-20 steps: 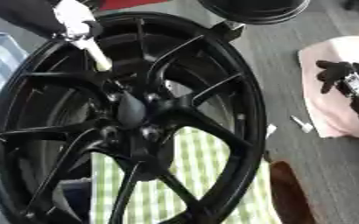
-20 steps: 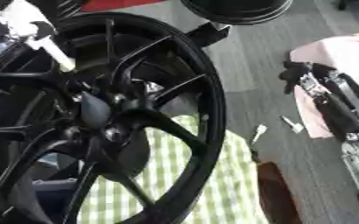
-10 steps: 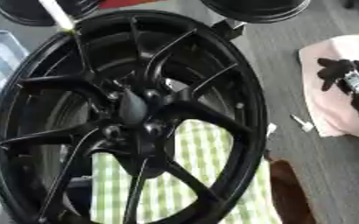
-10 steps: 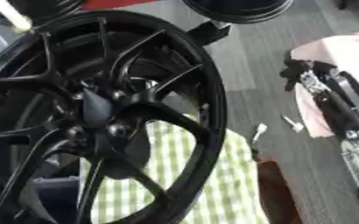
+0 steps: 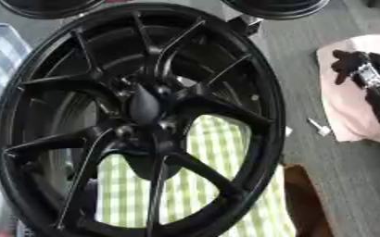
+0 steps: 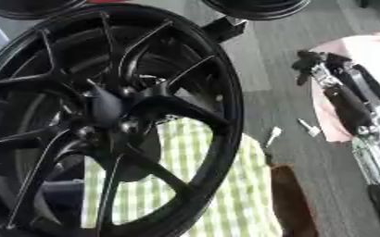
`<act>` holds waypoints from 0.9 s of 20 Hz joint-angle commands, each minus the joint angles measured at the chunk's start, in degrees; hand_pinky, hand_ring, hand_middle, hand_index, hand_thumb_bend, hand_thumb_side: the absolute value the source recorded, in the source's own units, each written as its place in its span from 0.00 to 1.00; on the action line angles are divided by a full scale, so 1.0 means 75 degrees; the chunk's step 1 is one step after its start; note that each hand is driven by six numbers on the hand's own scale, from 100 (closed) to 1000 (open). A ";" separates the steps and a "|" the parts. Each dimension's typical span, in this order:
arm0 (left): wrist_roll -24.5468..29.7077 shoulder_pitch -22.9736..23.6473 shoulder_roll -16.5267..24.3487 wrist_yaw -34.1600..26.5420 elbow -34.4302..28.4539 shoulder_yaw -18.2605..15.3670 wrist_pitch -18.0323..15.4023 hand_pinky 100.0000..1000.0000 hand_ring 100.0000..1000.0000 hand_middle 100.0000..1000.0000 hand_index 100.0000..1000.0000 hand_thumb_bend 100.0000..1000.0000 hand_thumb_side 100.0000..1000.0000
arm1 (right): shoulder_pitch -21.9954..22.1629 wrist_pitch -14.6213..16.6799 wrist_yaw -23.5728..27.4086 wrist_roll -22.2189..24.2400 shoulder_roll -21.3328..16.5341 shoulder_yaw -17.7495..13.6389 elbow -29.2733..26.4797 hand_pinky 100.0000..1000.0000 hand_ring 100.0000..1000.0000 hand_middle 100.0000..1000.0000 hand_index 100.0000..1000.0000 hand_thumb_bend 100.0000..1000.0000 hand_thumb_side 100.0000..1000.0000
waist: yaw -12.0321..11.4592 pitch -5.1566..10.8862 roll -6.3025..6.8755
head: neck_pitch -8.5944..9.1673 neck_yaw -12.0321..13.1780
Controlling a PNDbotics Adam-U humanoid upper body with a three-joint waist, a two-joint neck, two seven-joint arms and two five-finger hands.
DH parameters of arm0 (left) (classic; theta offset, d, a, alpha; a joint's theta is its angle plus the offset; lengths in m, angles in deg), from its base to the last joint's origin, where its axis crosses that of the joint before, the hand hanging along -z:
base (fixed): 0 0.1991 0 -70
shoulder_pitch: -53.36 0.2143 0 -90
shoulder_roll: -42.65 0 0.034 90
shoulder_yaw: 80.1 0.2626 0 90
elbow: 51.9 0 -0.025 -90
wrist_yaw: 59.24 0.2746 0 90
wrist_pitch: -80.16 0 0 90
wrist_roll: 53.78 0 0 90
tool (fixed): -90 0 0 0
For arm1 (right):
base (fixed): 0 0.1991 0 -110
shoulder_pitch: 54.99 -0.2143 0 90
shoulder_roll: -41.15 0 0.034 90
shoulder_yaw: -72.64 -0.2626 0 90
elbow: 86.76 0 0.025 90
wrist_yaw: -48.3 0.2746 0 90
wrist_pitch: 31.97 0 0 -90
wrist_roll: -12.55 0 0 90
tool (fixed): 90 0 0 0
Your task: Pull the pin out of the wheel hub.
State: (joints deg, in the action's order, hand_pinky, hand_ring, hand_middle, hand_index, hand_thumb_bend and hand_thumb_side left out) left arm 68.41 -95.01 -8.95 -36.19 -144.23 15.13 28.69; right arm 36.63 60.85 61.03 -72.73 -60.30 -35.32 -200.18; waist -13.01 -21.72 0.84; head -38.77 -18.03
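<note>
Black wheel hub over green-checked cloth on grey floor.

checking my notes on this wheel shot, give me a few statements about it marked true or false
1. The black wheel fills most of the view. True.
2. A green and white checked cloth shows through the lower spokes. True.
3. The right hand grips a spoke of the wheel. False: it lies off to the right over a pink cloth, apart from the wheel.
4. The left hand rests on the hub. False: no left hand shows in either view.
5. Small white pieces lie on the grey floor right of the wheel. True.
</note>
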 commanded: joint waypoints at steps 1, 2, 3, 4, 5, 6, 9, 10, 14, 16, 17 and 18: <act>0.0973 0.0291 0.0825 -0.0273 0.0335 -0.0483 0.1404 0.67 0.46 0.32 0.20 0.22 0.11 | 0.0016 0.0083 0.0023 -0.0068 -0.0113 -0.0119 -0.0156 0.91 0.96 0.34 0.57 0.00 0.65 | -0.0083 0.0266 -0.0068 | -0.0037 -0.0224; 0.0857 0.0481 0.0921 -0.0380 0.0418 -0.0571 0.1393 0.67 0.46 0.32 0.20 0.22 0.11 | 0.0015 0.0101 0.0038 -0.0083 -0.0104 -0.0131 -0.0156 0.91 0.96 0.34 0.57 0.00 0.65 | -0.0122 0.0269 -0.0103 | -0.0034 -0.0295; 0.0741 0.0669 0.0979 -0.0489 0.0483 -0.0643 0.1387 0.68 0.47 0.32 0.21 0.20 0.11 | 0.0011 0.0119 0.0055 -0.0100 -0.0093 -0.0146 -0.0156 0.91 0.96 0.34 0.57 0.00 0.65 | -0.0162 0.0273 -0.0143 | -0.0046 -0.0372; 0.0620 0.0865 0.1001 -0.0606 0.0514 -0.0705 0.1371 0.67 0.47 0.32 0.22 0.18 0.10 | 0.0003 0.0134 0.0079 -0.0118 -0.0086 -0.0160 -0.0156 0.91 0.96 0.34 0.57 0.00 0.65 | -0.0190 0.0281 -0.0179 | -0.0072 -0.0420; 0.0497 0.1065 0.1000 -0.0727 0.0494 -0.0755 0.1341 0.68 0.47 0.32 0.22 0.16 0.10 | -0.0012 0.0152 0.0109 -0.0135 -0.0084 -0.0172 -0.0156 0.91 0.96 0.34 0.57 0.00 0.65 | -0.0213 0.0289 -0.0214 | -0.0090 -0.0458; 0.0374 0.1265 0.0992 -0.0850 0.0431 -0.0793 0.1301 0.68 0.47 0.32 0.22 0.16 0.10 | -0.0025 0.0168 0.0141 -0.0145 -0.0083 -0.0179 -0.0156 0.91 0.96 0.34 0.57 0.00 0.65 | -0.0227 0.0296 -0.0241 | -0.0099 -0.0486; 0.0072 0.1818 0.0897 -0.1189 0.0060 -0.0764 0.1097 0.72 0.56 0.48 0.54 0.13 0.17 | -0.0059 0.0189 0.0222 -0.0144 -0.0054 -0.0178 -0.0156 0.91 0.96 0.34 0.57 0.00 0.65 | -0.0262 0.0314 -0.0350 | -0.0075 -0.0546; 0.0040 0.2008 0.0840 -0.1306 -0.0105 -0.0723 0.1002 0.73 0.59 0.53 0.61 0.15 0.28 | -0.0064 0.0195 0.0247 -0.0137 -0.0036 -0.0173 -0.0156 0.91 0.96 0.34 0.57 0.00 0.65 | -0.0264 0.0320 -0.0389 | -0.0055 -0.0548; -0.0305 0.2776 0.0840 -0.1453 -0.0600 -0.0860 0.0809 0.81 0.72 0.69 0.83 0.47 0.73 | -0.0040 0.0240 0.0282 -0.0128 0.0022 -0.0179 -0.0156 0.91 0.96 0.34 0.57 0.00 0.64 | -0.0261 0.0340 -0.0532 | 0.0001 -0.0582; -0.0531 0.3152 0.0831 -0.1269 -0.0839 -0.1165 0.0929 0.81 0.72 0.69 0.83 0.40 0.77 | -0.0030 0.0266 0.0292 -0.0127 0.0038 -0.0175 -0.0156 0.91 0.96 0.34 0.57 0.00 0.64 | -0.0228 0.0354 -0.0571 | 0.0001 -0.0577; -0.0644 0.3339 0.0777 -0.1222 -0.1002 -0.1313 0.0925 0.80 0.70 0.67 0.79 0.23 0.80 | -0.0027 0.0275 0.0299 -0.0123 0.0044 -0.0169 -0.0156 0.91 0.96 0.34 0.57 0.00 0.64 | -0.0210 0.0369 -0.0587 | -0.0013 -0.0555; -0.0761 0.3529 0.0682 -0.1259 -0.1181 -0.1485 0.0862 0.80 0.69 0.66 0.78 0.18 0.81 | -0.0025 0.0277 0.0308 -0.0119 0.0051 -0.0161 -0.0156 0.91 0.96 0.34 0.57 0.00 0.64 | -0.0198 0.0383 -0.0602 | -0.0028 -0.0532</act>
State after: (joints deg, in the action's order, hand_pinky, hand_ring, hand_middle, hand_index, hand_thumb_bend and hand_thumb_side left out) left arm 62.41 -68.17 -4.99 -46.02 -151.32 6.29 33.91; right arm 36.55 62.61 62.89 -73.62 -59.20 -36.03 -200.18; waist -14.48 -20.15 -3.96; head -39.21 -22.13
